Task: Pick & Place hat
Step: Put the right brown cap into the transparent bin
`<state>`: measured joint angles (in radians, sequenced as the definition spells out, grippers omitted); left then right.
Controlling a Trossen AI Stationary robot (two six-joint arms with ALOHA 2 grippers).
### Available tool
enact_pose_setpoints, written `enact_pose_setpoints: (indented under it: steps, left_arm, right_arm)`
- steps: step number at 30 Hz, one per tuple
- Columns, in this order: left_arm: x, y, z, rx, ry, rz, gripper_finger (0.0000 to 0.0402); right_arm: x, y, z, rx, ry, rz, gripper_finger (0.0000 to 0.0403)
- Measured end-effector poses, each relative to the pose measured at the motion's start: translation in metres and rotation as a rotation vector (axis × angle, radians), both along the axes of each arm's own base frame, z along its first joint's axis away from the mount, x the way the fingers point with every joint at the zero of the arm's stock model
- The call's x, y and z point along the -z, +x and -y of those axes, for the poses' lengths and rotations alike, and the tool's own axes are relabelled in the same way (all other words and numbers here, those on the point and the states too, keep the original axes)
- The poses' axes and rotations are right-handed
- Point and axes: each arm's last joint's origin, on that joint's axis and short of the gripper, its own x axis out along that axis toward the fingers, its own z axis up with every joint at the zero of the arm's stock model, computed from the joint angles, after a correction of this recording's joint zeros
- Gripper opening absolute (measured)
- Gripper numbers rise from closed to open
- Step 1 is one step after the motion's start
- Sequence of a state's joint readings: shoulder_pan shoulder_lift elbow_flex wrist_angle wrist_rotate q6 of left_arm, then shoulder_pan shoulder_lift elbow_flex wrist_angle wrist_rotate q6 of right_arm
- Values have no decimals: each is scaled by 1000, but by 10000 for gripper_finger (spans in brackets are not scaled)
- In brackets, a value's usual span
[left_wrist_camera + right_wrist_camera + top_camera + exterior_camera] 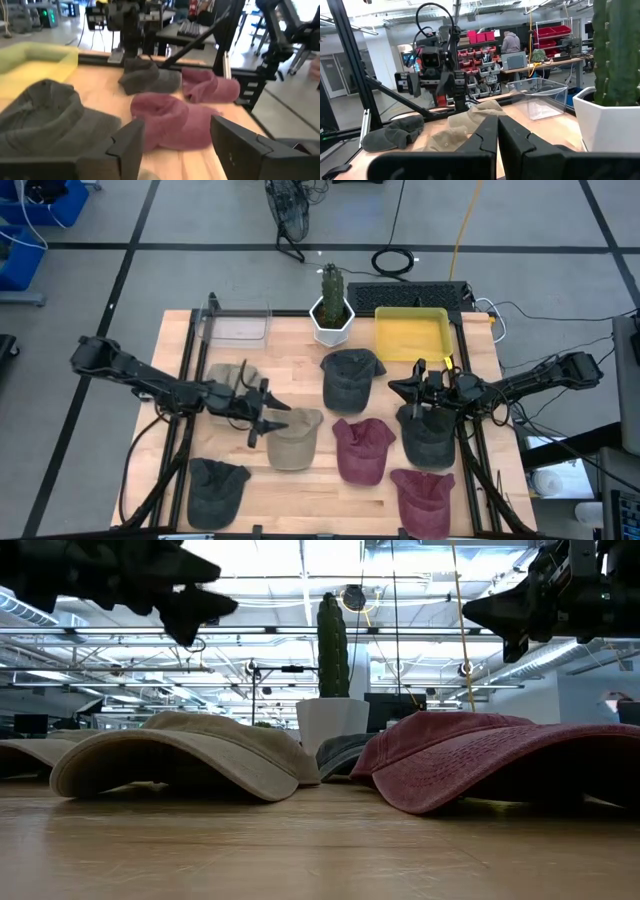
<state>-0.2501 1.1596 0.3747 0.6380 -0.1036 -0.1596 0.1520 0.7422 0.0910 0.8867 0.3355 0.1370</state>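
Right now I am holding my left gripper (262, 420) partly open and empty, hovering just left of the tan hat (294, 437) near the table's (300, 502) middle. My right gripper (415, 393) is hanging with its fingers (512, 137) pressed together on nothing, above the dark grey hat (427, 433) on the right, with the yellow tray (411, 332) lying beyond it

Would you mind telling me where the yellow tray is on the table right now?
In the high view, the yellow tray sits at the table's far edge on the right arm's side, between the potted cactus and the table's right edge, just behind a dark grey cap.
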Motion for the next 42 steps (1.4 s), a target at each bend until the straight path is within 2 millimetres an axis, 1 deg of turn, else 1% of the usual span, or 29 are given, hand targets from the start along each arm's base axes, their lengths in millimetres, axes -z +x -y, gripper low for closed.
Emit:
enact_pose_setpoints:
  steps: [4,6,9,11,14,19,22,28,34,42]
  left_arm:
    - [2,6,1,-1,2,-38,242]
    - [5,8,2,-8,-11,-90,243]
    - [14,11,6,-47,-22,-241,244]
    - [19,13,9,-60,9,-358,244]
    - [21,21,14,-56,39,-450,244]
    - [15,36,23,-25,46,-458,244]
    - [14,40,27,-6,50,-486,244]
    - [24,34,28,-24,59,-608,244]
    - [25,34,25,-78,65,-612,243]
    - [38,39,26,-76,46,-657,244]
  right_arm:
    - [0,0,0,0,0,0,4]
    - [0,0,0,1,0,-1,4]
    - [0,0,0,2,0,-1,4]
    - [0,0,0,2,0,-1,4]
    - [0,0,0,3,0,-1,4]
    - [0,0,0,3,0,-1,4]
    - [0,0,0,3,0,-2,4]
    - [0,0,0,3,-1,-6,4]
    - [1,0,1,37,4,-9,4]
    - [1,0,2,63,7,-13,4]
